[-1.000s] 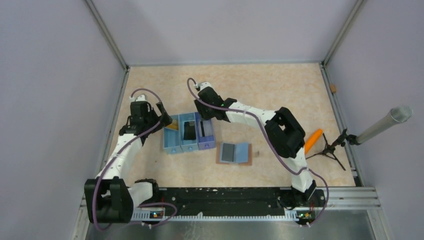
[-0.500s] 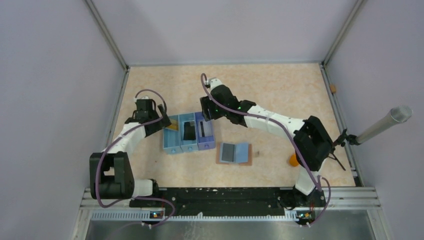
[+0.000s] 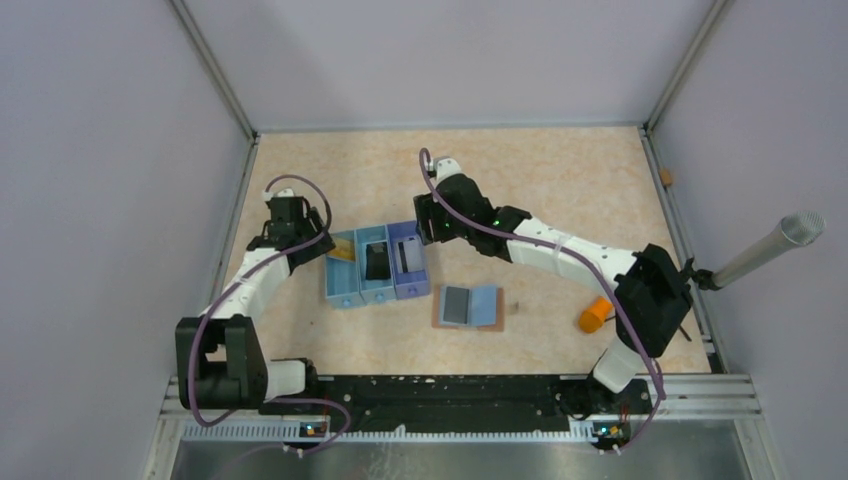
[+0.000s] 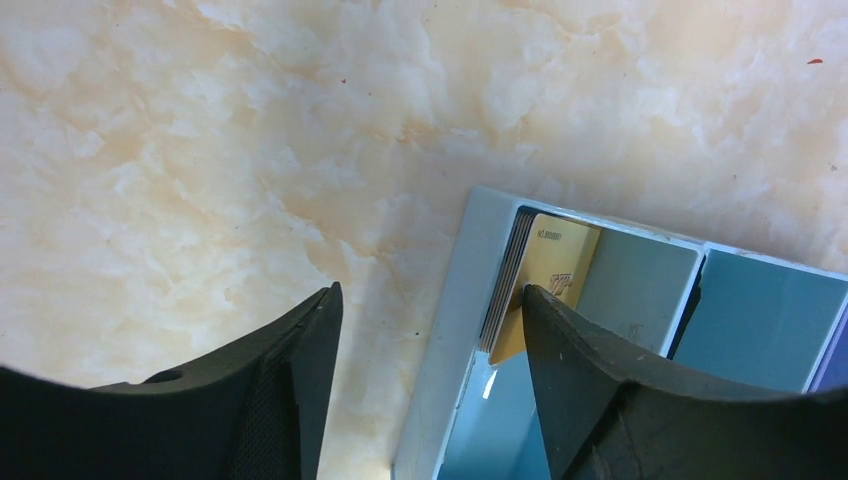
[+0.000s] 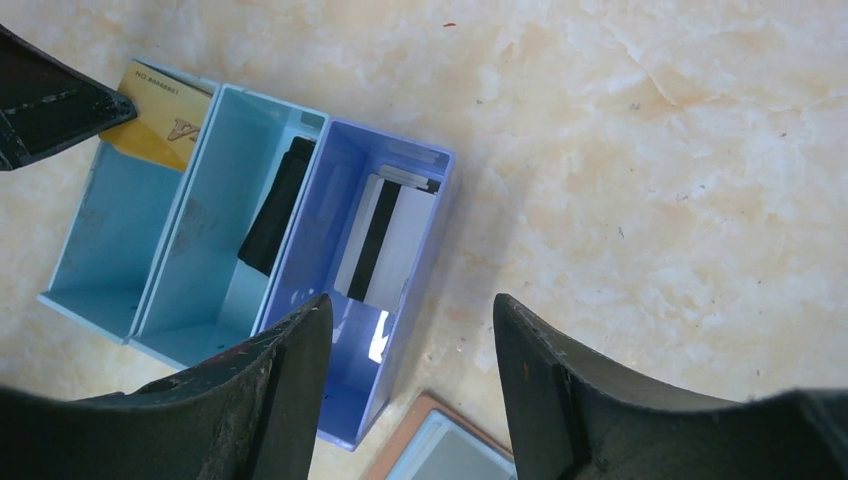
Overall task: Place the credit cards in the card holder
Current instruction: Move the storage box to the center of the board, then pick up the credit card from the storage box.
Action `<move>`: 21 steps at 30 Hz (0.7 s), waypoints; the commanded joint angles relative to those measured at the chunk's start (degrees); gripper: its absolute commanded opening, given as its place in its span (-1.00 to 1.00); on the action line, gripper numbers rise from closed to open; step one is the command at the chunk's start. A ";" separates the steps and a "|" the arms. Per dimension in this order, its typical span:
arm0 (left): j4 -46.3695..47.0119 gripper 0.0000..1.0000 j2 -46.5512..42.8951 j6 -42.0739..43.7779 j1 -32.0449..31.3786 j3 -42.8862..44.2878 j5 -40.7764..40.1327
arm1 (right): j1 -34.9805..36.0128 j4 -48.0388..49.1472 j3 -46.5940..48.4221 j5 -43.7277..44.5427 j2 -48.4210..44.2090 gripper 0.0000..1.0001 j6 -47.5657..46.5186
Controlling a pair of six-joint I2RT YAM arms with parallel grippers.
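Note:
A yellow-gold credit card (image 3: 343, 250) leans in the left compartment of the blue box (image 3: 378, 266), in front of a stack of cards (image 4: 503, 285); it also shows in the left wrist view (image 4: 560, 262) and the right wrist view (image 5: 165, 118). My left gripper (image 3: 325, 240) (image 4: 430, 300) is open, its jaws astride the box's left wall, one fingertip (image 4: 545, 310) at the gold card. The brown card holder (image 3: 468, 307) lies open with a light blue card (image 3: 485, 303) and a grey card on it. My right gripper (image 3: 432, 232) (image 5: 410, 305) is open and empty above the box's right end.
The middle compartment holds a black card (image 5: 275, 205), the purple-blue right one a white card with a black stripe (image 5: 385, 240). An orange carrot-shaped object (image 3: 596, 313) lies by my right arm's elbow. A microphone (image 3: 770, 245) stands at the right wall.
My right arm has risen and its gripper stayed near the box's right end. The carrot now lies lower and further left. My left gripper shifted slightly.

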 commanded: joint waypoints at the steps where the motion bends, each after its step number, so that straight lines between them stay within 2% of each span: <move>1: 0.38 0.35 -1.88 0.80 0.21 1.15 -1.34 | 0.25 -0.11 -0.26 1.53 -3.12 0.19 0.75; 12: 2.81 -0.18 -3.23 1.09 0.30 0.23 3.89 | 0.23 -0.82 -0.36 2.38 -3.51 0.18 0.81; 21: 3.82 -0.52 -4.09 0.89 0.56 -0.11 7.84 | 0.24 -0.95 -0.67 2.76 -3.51 0.18 0.83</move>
